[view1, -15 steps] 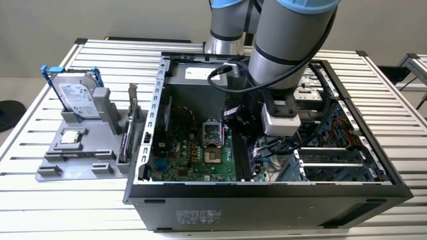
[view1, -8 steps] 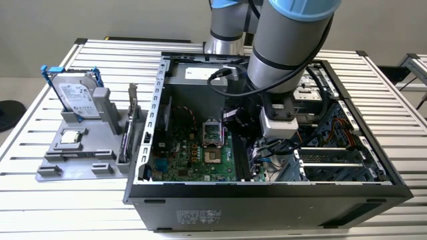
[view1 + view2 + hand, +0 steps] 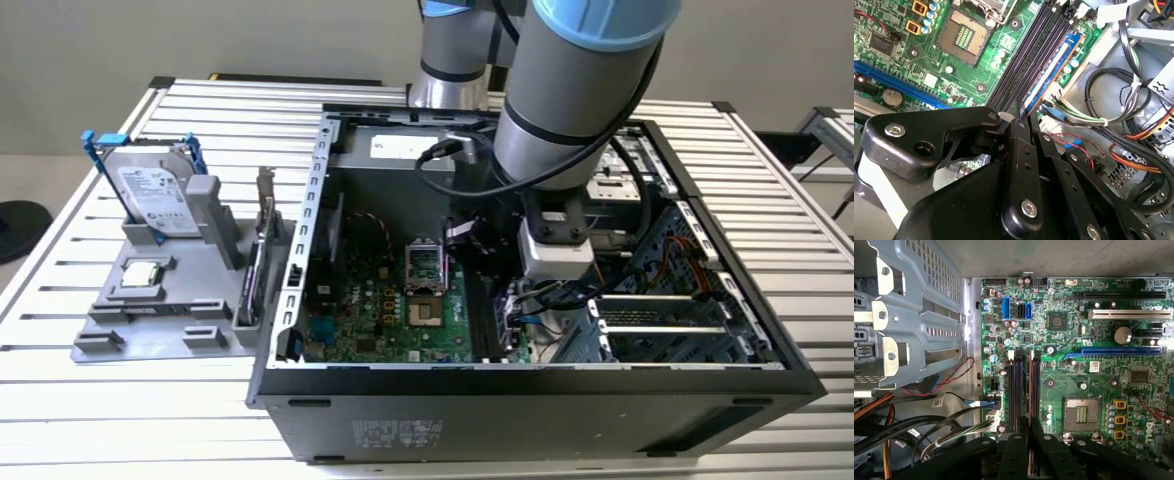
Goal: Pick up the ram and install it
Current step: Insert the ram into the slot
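Here the hand (image 3: 1021,114) grips the ram (image 3: 1051,70) over black slots (image 3: 1026,55).

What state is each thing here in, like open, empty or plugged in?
Computer case: side open.
Memory stick: held in the gripper above the board slots.
Processor socket: empty.
Hard drive: upright in the grey holder, outside the case.

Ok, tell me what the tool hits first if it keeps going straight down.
Most likely the black ram slots on the motherboard: the tool holds the stick right above them. The remaining gap is unclear.
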